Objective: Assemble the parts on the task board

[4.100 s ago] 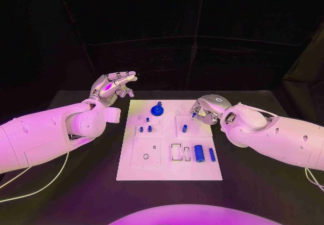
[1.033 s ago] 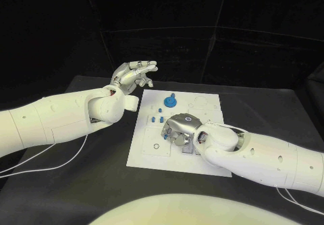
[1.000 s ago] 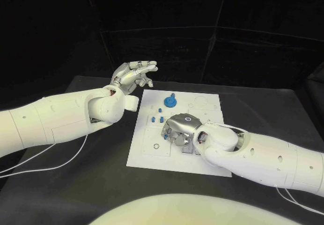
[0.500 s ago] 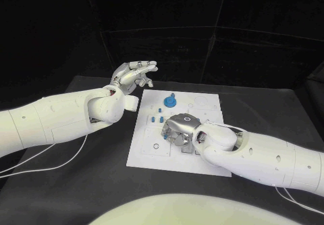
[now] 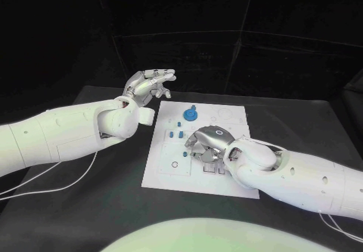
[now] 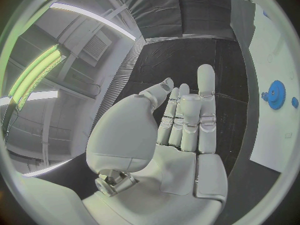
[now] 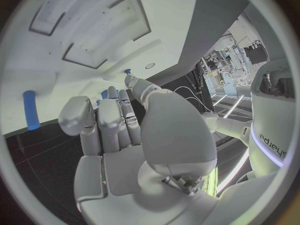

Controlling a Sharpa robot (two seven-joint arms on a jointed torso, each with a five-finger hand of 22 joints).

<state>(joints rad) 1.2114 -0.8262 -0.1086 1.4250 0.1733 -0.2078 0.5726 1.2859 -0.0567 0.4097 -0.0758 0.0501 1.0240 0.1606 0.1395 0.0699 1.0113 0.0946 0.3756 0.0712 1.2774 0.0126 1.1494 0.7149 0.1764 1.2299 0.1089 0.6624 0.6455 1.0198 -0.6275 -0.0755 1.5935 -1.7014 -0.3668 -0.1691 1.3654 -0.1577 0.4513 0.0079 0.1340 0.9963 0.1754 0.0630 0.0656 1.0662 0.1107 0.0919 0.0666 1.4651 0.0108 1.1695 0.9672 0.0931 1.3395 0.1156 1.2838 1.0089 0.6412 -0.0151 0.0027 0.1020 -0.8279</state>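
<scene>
The right hand hangs low over the middle of the white board, fingers curled downward toward its surface. In the right wrist view a small blue tip shows just past the fingertips, but whether the hand pinches that piece or merely hovers at it cannot be told. A small blue peg stands on the board just left of this hand, two more short pegs sit a little farther away, and the blue gear with its knob lies flat near the far end. A longer blue pin stands upright on the board in the right wrist view.

The left hand is raised off the far left corner of the board, fingers loosely spread, holding nothing.

The main risk, as I judge it, is the right hand's bulk: it hides the recesses under it, so a piece could be pressed in tilted or into the wrong slot and jam. Its curled fingers could also knock over the nearby peg or nudge the board across the table, since nothing steadies it.
</scene>
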